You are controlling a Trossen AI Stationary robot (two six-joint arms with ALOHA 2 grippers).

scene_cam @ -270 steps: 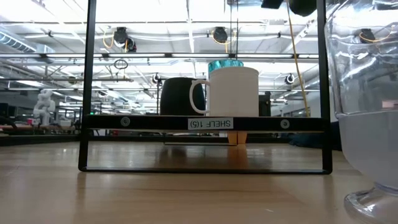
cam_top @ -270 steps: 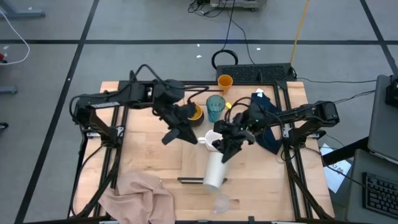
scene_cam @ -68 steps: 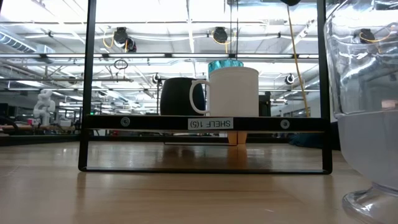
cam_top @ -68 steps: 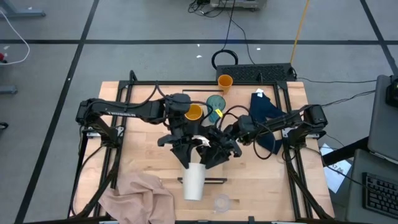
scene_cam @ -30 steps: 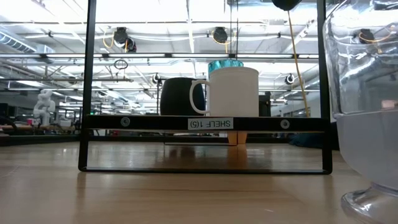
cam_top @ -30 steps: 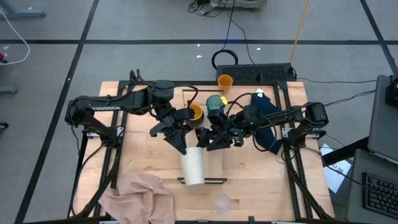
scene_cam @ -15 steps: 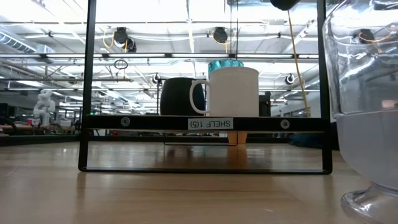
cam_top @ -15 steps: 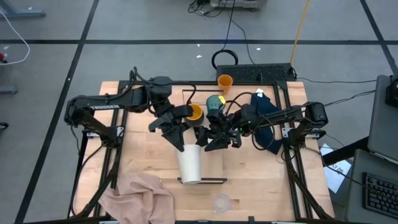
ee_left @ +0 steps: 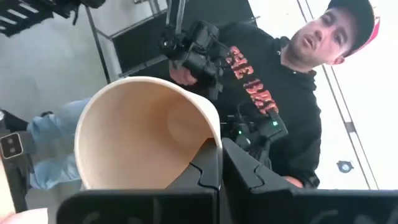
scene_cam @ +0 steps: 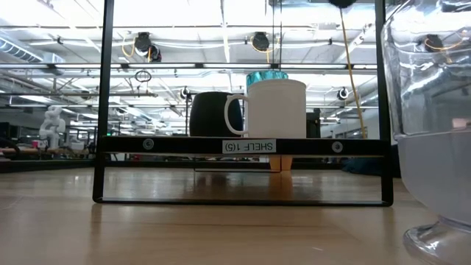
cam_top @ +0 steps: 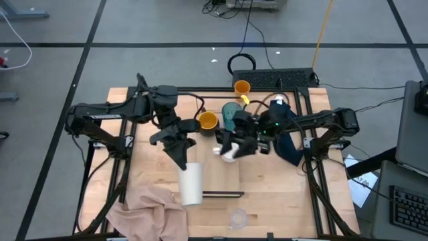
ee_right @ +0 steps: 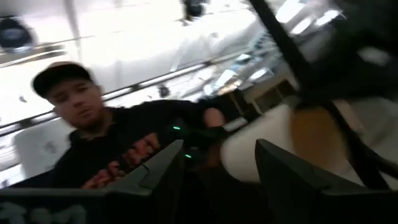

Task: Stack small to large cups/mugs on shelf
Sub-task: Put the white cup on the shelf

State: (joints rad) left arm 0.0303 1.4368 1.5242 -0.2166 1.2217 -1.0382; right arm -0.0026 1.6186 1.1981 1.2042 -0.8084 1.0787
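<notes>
The beige cup (cam_top: pixel 190 183) was pinched by its rim in the closed left gripper (cam_top: pixel 180 161) near the tabletop's front edge, probably for stacking, while the white handled mug (cam_top: pixel 229 152) stood on the shelf, well below the half-open right gripper (cam_top: pixel 231 144).

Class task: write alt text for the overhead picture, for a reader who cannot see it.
Seen from above, the left gripper holds a beige cup over the wooden table, beside the shelf. The right gripper is well above a white mug on the shelf, near a dark mug and a teal tumbler.
</notes>
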